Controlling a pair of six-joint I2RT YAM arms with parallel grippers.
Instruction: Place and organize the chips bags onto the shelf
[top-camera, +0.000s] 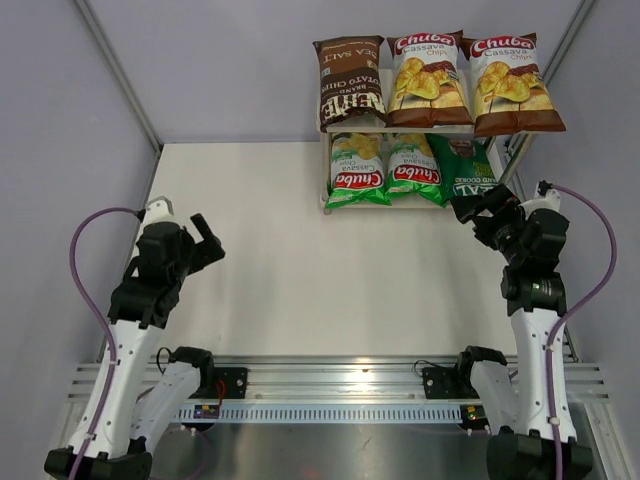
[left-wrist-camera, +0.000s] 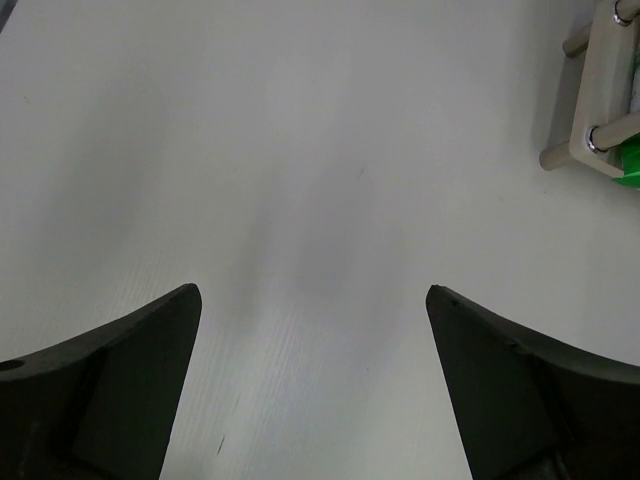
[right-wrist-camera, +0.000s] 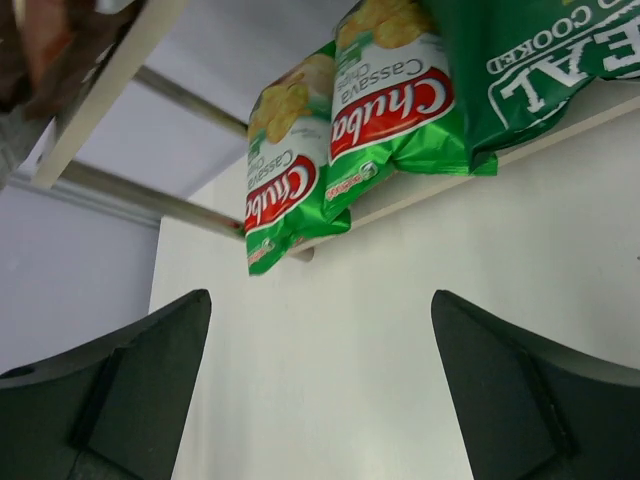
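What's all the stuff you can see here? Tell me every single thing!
Kettle bag: one, dark brown, shelf's top board, left end.
brown Chuba bags: two, brown and white, top board, middle and right.
green Chuba bags: two, green and white, lower board, left and middle.
REAL bag: one, dark green, lower board, right end.
shelf: one, beige, table's far right.
table: one, white, under everything.
left fingers: two, black, open, over bare table.
right fingers: two, black, open, near the REAL bag.

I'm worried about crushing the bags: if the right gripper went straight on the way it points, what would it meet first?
Probably the bare table just before the shelf: the open right gripper frames only white surface. The green Chuba bags sit above that line, though depth is unclear.
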